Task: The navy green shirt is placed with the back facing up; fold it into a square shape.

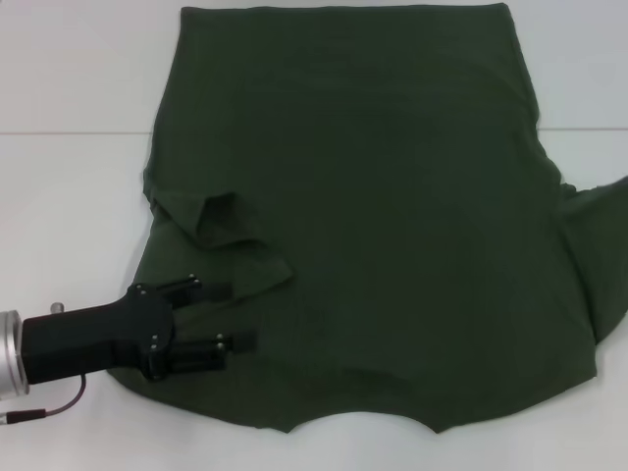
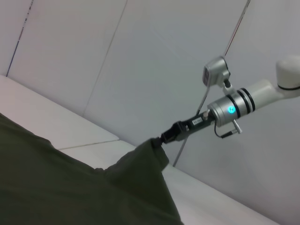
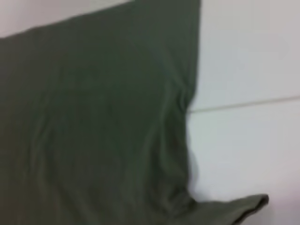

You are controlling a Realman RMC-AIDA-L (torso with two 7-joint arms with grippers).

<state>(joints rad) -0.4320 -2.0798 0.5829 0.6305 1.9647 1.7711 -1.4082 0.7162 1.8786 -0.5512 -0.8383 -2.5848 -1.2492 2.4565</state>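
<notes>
On the white table (image 1: 69,78), the navy green shirt (image 1: 392,216) lay under my left gripper (image 1: 234,314), whose fingers stood apart. My right gripper (image 2: 157,142) clamped its right sleeve; the left sleeve lay folded in.

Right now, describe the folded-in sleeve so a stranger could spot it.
On the white table lies the navy green shirt. On its left side, just beyond the left gripper, the sleeve lies turned inward: a flap lying on the shirt.
</notes>
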